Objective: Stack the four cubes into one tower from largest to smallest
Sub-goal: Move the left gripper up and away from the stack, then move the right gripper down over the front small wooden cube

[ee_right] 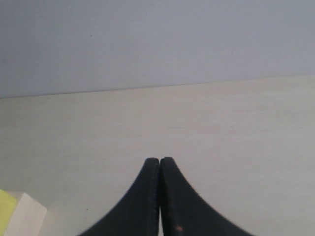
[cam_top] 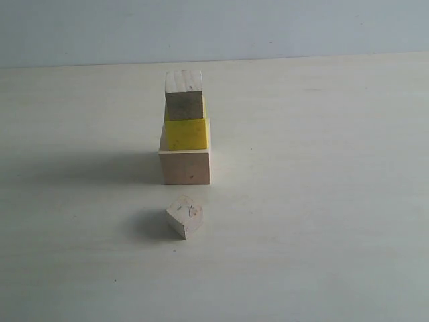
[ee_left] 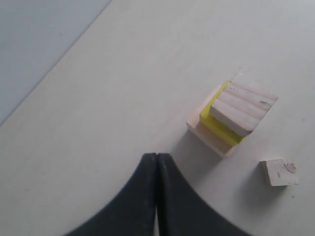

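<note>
Standing vertical, wooden cube (cam_top: 184, 97) on yellow cube (cam_top: 186, 134) on large cube (cam_top: 185, 168); knotted cube (cam_top: 185, 216) lies corner-forward nearby; left tool (ee_left: 156, 160) and right tool (ee_right: 160, 162) closed, empty.

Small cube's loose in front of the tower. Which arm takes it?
Right, probably, though the left wrist view shows the small cube and the tower; the right wrist view catches only a tower corner. The left gripper and right gripper are shut, empty.

Exterior camera, slightly raised, faces tower (cam_top: 186, 134) head-on across surface (cam_top: 322, 201). Left wrist looks steeply down, sharing tower, loose cube (ee_left: 278, 172). Right wrist low, near-level, catches tower's corner only.
</note>
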### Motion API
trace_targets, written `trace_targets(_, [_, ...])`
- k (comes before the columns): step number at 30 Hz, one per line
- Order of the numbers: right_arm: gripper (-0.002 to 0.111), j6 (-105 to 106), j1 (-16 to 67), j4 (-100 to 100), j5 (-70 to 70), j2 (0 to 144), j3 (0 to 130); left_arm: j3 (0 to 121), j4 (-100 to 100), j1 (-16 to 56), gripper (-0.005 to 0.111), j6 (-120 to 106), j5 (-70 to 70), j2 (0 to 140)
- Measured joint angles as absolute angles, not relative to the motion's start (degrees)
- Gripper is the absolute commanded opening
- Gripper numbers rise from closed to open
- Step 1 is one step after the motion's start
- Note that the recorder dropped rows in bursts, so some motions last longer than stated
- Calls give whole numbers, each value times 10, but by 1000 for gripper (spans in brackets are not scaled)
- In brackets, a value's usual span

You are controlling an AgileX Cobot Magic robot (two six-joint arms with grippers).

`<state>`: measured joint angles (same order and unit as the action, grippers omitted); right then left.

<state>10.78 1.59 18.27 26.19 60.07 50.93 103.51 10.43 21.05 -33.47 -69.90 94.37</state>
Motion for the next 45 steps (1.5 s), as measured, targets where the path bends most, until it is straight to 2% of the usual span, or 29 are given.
trace_targets(6, [0,150,16,225,325,601,503,971,112,171,0,-316,-699,894])
trace_targets(12, [0,349,30,383,369,603,468,879,155,133,0,-310,-645,846])
trace_targets(16, [0,451,86,427,406,623,456,808,175,127,0,-310,-587,814])
trace_targets(25, [0,524,205,432,421,709,456,677,185,127,0,-271,-464,724])
trace_targets(39, [0,529,373,450,390,833,456,573,194,127,0,-237,-434,606])
trace_targets(45, [0,508,430,450,302,860,444,527,190,127,0,-212,-395,549])
